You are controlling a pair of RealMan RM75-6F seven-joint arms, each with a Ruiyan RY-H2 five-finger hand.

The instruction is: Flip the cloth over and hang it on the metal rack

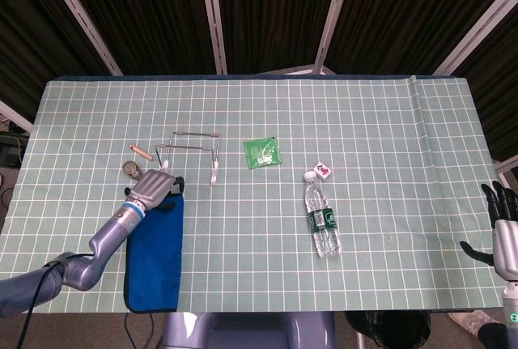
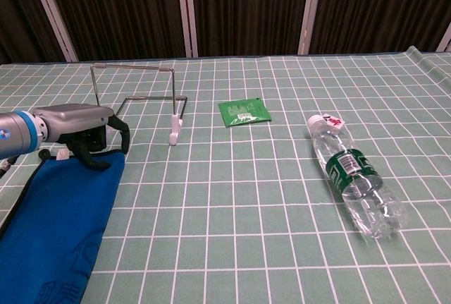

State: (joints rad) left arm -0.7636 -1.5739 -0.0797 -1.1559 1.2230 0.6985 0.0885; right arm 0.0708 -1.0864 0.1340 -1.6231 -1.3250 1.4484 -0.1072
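Blue flat cloth (image 2: 60, 226) lies at your table's front-left edge, your left hand (image 2: 84, 129) pressing its far end with curled fingers, beside the thin metal wire rack (image 2: 141, 99); your right hand (image 1: 503, 231) hangs spread, holding nothing.

the left hand (image 2: 84, 126) sits at the far edge of the blue cloth (image 2: 60, 226), with the metal rack (image 2: 141, 103) just beyond it — little room between them. a small brown object (image 1: 143, 151) and a round one (image 1: 130, 168) lie left of the rack. the green packet (image 2: 244, 111) and bottle (image 2: 354, 178) lie well to the right — bare table (image 2: 232, 198) between.
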